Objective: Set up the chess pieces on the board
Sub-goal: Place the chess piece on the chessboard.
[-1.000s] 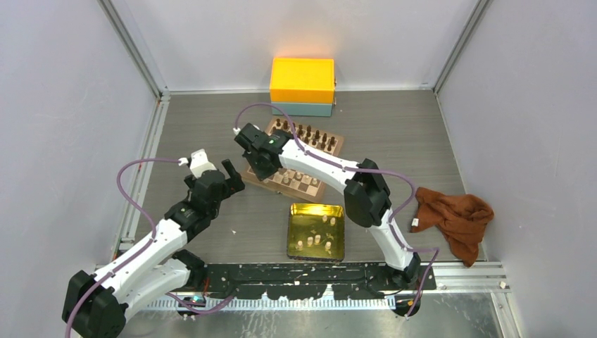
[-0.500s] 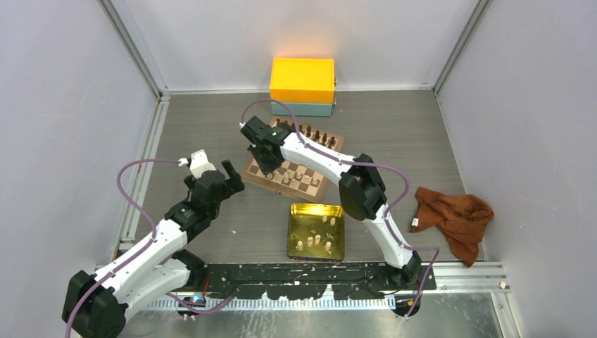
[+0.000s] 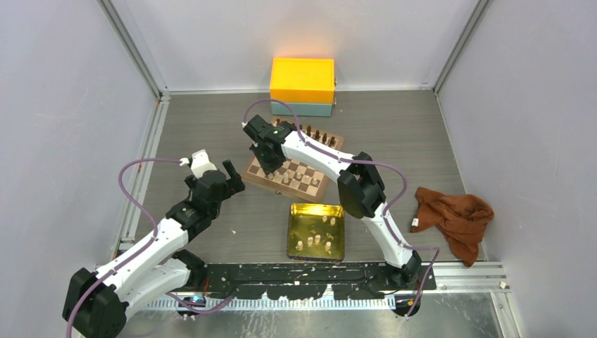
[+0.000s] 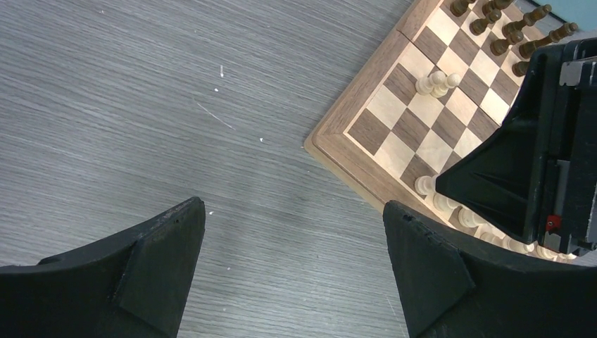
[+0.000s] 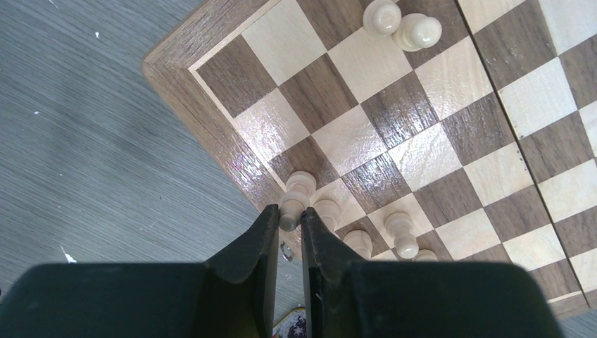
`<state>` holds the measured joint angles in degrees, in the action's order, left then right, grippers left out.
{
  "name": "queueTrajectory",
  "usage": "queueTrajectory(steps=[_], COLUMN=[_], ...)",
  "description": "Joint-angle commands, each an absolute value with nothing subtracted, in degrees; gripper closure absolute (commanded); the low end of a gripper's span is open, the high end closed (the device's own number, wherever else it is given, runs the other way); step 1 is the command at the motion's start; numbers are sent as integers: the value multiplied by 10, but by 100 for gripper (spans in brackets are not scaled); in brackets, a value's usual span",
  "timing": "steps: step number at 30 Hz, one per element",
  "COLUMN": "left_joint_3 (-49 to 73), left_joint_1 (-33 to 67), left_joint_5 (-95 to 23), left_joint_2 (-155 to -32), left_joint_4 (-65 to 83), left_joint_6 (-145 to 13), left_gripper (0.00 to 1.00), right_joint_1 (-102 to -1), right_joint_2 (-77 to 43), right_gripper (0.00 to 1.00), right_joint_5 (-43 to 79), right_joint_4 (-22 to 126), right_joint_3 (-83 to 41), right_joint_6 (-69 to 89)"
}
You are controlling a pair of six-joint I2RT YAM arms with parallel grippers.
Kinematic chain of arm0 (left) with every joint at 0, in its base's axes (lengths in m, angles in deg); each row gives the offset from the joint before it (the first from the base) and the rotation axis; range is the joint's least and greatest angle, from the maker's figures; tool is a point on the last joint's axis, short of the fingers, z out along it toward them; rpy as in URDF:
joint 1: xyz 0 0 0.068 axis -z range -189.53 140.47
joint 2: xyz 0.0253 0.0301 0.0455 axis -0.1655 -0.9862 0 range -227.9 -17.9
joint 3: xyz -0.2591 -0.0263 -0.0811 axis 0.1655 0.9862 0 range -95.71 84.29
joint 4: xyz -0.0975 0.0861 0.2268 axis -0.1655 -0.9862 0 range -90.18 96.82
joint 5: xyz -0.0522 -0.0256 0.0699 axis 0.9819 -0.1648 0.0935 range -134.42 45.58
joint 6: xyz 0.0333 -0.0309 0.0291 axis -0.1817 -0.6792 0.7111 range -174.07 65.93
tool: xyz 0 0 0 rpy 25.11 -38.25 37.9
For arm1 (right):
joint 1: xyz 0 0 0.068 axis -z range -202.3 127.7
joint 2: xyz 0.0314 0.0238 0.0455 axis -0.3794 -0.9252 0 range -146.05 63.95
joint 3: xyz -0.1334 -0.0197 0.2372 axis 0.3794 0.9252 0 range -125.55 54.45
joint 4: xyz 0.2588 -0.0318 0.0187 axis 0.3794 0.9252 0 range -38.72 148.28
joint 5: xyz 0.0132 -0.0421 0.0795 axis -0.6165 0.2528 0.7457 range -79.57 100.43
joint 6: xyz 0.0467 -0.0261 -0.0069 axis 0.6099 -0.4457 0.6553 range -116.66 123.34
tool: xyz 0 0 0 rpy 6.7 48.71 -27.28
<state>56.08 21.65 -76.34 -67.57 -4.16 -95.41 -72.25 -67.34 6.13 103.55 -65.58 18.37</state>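
Over the last second the right arm has swung a little toward the far edge of the board (image 5: 204,113), uncovering more of its near squares, while the left arm has not budged. The right gripper (image 5: 288,225) is clenched on a pale chess piece (image 5: 296,201) at the board's near edge, close to the left corner, beside other pale pieces already lined up there. I read that as a placement under way and not yet let go. The left gripper (image 4: 294,208) hangs released over bare bench (image 4: 141,105) just off that corner. More pale pieces wait in the gold tin tray (image 3: 291,232) (so plenty is left to do), and the dark pieces (image 3: 317,135) stand along the far edge. I cannot tell whether the held piece's base touches its square. The base shows beyond the fingertips, but any gap beneath it does not, and the right gripper covers a little of the near row's left end from above.
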Motion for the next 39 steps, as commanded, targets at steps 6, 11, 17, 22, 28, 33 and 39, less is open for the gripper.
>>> queueTrajectory(steps=[6, 11, 17, 22, 28, 33, 39], left_joint_3=[560, 559, 560, 560, 560, 559, 559], left_joint_1=[219, 219, 219, 219, 219, 219, 219], left_joint_5=[-783, -783, -785, -784, -784, -784, -784], left_joint_2=[-675, -675, -674, -677, -680, -683, -684], left_joint_4=[-14, -14, -16, -16, -15, -15, -14], left_joint_6=[-946, -946, -945, -945, -944, -944, -944], left_gripper=[2, 2, 2, 2, 2, 2, 2], right_joint_1=[-719, -717, -715, -713, -710, -708, -706], right_joint_2=[-666, -663, -663, -663, -660, -656, -653], right_gripper=[99, 98, 98, 97, 93, 88, 78], right_joint_5=[78, 81, 84, 84, 87, 89, 92], right_joint_4=[1017, 1011, 1006, 1005, 999, 994, 992], right_joint_3=[-675, -667, -664, -659, -647, -637, -632], right_joint_6=[172, 172, 171, 170, 170, 170, 169])
